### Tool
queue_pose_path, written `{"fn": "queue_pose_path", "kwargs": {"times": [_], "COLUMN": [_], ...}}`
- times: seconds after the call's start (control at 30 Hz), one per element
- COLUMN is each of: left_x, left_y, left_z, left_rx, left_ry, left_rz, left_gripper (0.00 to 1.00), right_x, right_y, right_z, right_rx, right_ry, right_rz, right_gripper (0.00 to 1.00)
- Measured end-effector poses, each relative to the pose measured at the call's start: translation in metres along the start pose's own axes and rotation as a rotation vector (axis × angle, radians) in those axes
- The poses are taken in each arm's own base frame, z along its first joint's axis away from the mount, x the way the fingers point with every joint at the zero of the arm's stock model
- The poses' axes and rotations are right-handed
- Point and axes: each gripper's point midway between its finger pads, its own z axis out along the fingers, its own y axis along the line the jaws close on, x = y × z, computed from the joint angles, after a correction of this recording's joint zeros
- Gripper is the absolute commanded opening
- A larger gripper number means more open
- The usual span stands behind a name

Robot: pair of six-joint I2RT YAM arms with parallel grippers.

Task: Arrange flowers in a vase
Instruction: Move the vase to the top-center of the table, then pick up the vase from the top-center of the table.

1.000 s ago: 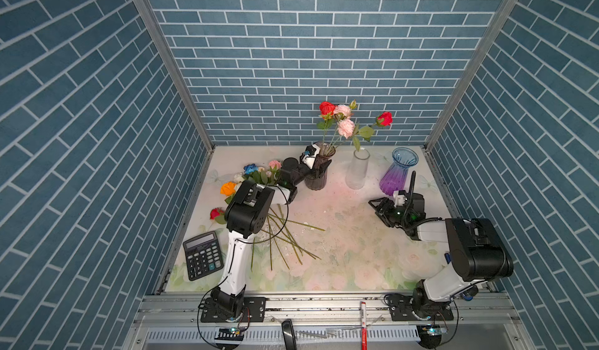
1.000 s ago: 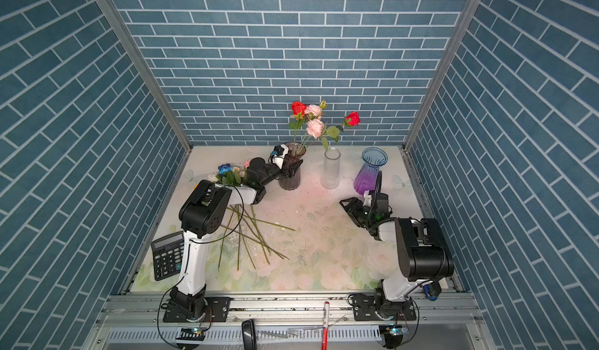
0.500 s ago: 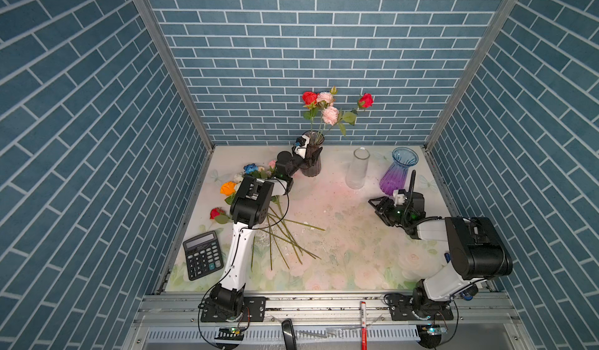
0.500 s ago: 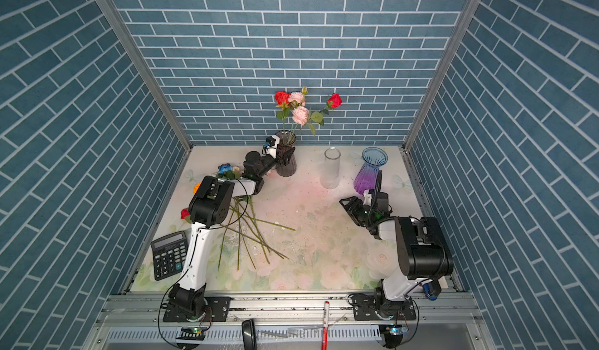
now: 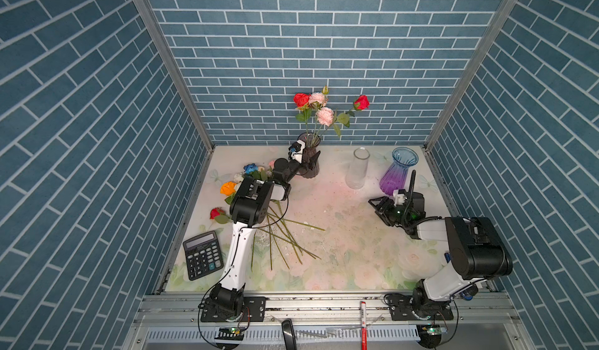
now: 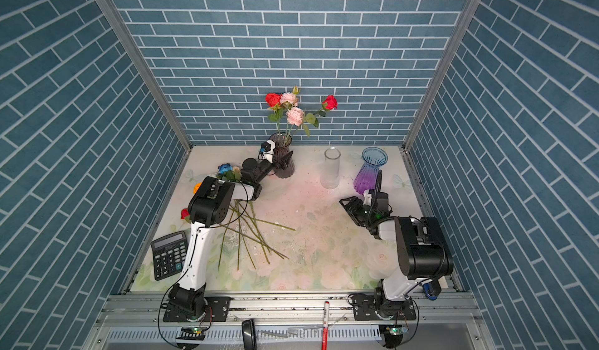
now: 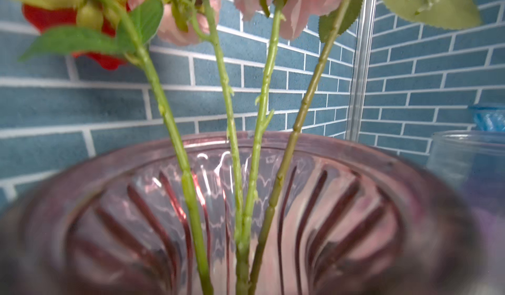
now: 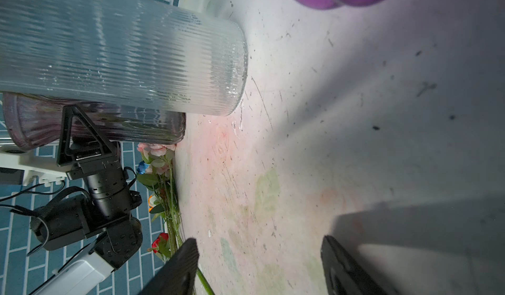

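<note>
Vase (image 5: 309, 144): back of worktop (image 5: 340, 235), flowers (image 5: 325, 115) standing inside; loose flowers (image 5: 229, 188) lie at the left.
Left claw (image 5: 306, 163): straddles vase; gripping or released, cannot tell.
Right claw (image 8: 258, 250): spread, empty.
Hazard: a crooked withdrawal could snag and topple the top-heavy vase.

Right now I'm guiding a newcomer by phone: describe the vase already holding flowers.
From the blue brick back wall, drop to the far edge of the floral-print table, where three glass vases stand. Take the leftmost, the smoky dark ribbed glass vase. Unlike the clear cylinder and the blue-to-purple flared vase, it alone holds red and pink flowers.
</note>
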Motion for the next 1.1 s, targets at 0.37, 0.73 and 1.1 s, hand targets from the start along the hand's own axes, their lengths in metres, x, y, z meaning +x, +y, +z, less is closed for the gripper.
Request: {"fn": "queue_pose_path", "kwargs": {"times": [0.37, 0.73, 1.1], "left_x": [-0.015, -0.156, -0.097], "left_y": [-0.012, -0.110, -0.162], "left_z": [-0.030, -0.145, -0.253], "left_rx": [-0.017, -0.006, -0.078], "left_ry": [0.043, -0.065, 0.185], "left_rz": [0.010, -0.003, -0.308], "left_gripper": [1.00, 1.00, 1.00], "right_x": [0.000, 0.023, -0.010], "right_y": [0.001, 0.042, 0.124], "right_z": [-0.001, -0.014, -0.046], "right_rx": [-0.006, -0.010, 0.095], "right_ry": [-0.009, -0.013, -0.055], "right_rz": [-0.007, -0.173, -0.335], "right_gripper": [0.74, 0.73, 0.74]}}
